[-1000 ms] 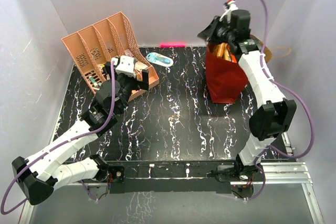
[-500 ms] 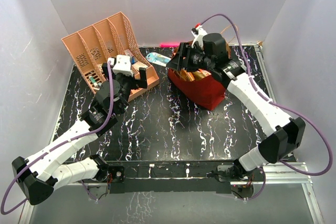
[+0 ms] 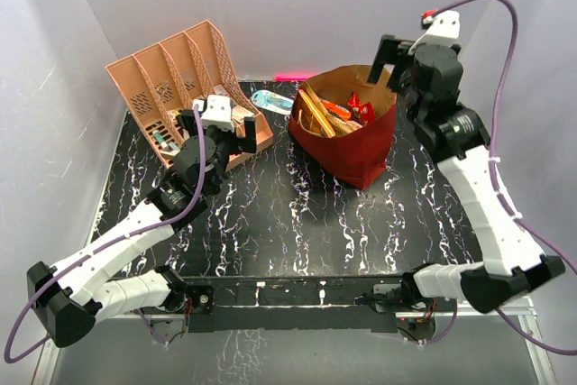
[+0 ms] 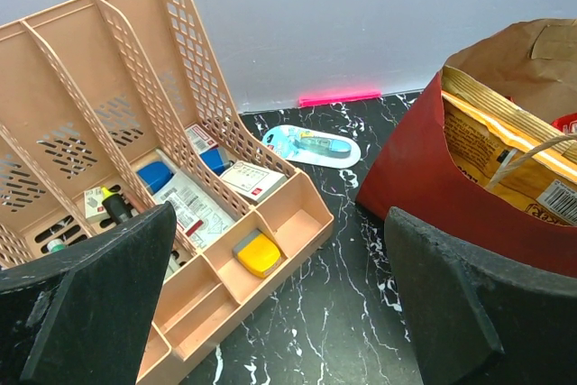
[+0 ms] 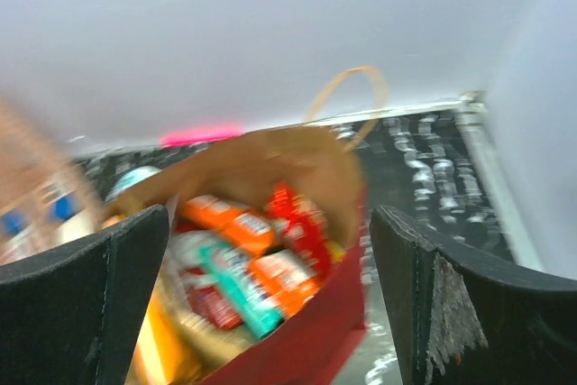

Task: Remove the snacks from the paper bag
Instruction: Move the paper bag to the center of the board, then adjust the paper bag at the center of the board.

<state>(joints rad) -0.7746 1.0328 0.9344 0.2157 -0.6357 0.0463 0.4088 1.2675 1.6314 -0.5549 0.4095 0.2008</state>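
Observation:
The dark-red paper bag (image 3: 356, 155) stands at the back centre of the table, leaning, with its brown mouth gaping. Inside lie the snacks (image 3: 329, 114): gold, orange and red packets. The blurred right wrist view shows an orange packet (image 5: 230, 218), a teal packet (image 5: 234, 286) and a red packet (image 5: 302, 223) in the bag (image 5: 306, 349). My right gripper (image 3: 401, 74) hangs open above the bag's right rim, holding nothing. My left gripper (image 3: 219, 137) is open over the front of the peach organizer, well left of the bag (image 4: 433, 196). A gold packet (image 4: 487, 132) shows at the bag's mouth.
A peach slotted organizer (image 3: 171, 69) with small items fills the back left. A light-blue oval object (image 3: 272, 101) lies between it and the bag. A pink strip (image 3: 296, 76) marks the back edge. White walls close in on three sides.
My right gripper has opened, let go of the bag's top and pulled up and back to the right. The bag was dragged left from the back right and now leans open. The left arm barely moved.

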